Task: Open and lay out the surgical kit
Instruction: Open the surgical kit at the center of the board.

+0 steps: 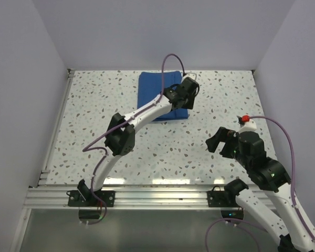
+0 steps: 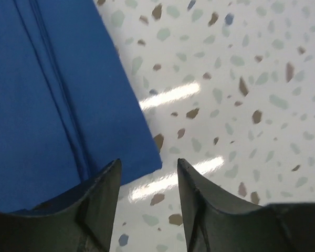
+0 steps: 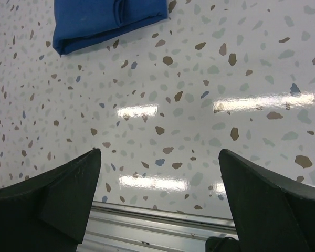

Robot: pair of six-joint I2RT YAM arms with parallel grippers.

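The surgical kit is a folded royal-blue cloth wrap [image 1: 156, 93] lying flat at the far middle of the speckled table. It also shows in the left wrist view [image 2: 52, 94] and the right wrist view [image 3: 102, 18]. No steel tray or instruments show; the wrap is closed. My left gripper [image 1: 191, 97] hovers at the wrap's near right corner, jaws open, the corner [image 2: 147, 157] lying just between and ahead of the fingertips, nothing held. My right gripper [image 1: 216, 140] is wide open and empty over bare table at the right, well short of the wrap.
The table [image 1: 210, 105] is white speckled terrazzo with walls on three sides. An aluminium rail [image 1: 147, 195] runs along the near edge and shows in the right wrist view [image 3: 163, 223]. A metal strip [image 1: 58, 126] lines the left edge.
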